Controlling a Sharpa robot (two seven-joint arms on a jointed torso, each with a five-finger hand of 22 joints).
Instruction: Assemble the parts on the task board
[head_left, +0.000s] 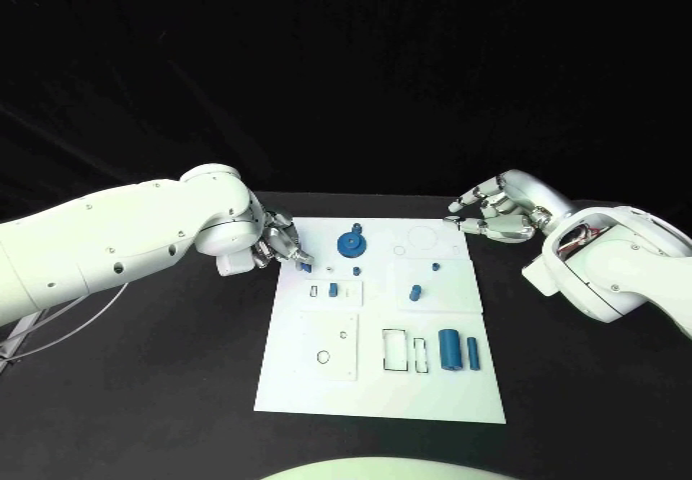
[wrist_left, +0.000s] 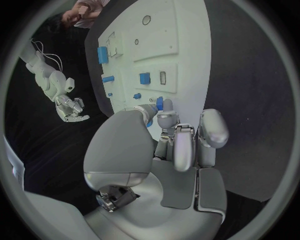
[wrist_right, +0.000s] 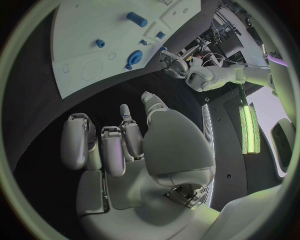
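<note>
While we pinch it: small blue plastic peg (head_left: 304, 266) sits in our left robot hand (head_left: 277, 243), at the white task board's (head_left: 378, 400) left edge.
Right robot hand (head_left: 495, 217): fingers curled, empty, over the black bench (head_left: 173, 400).
Risk: we judge the peg may slip from the light pinch.

The worktop (head_left: 173, 400) is plain black. On it lies the white task board (head_left: 382, 395), marked with thin black outlines. The parts (head_left: 451, 349) on the board are blue, one round piece (head_left: 351, 243) near its far edge. Both arms are white; the left hand (head_left: 278, 243) and right hand (head_left: 490, 212) are silver.
</note>
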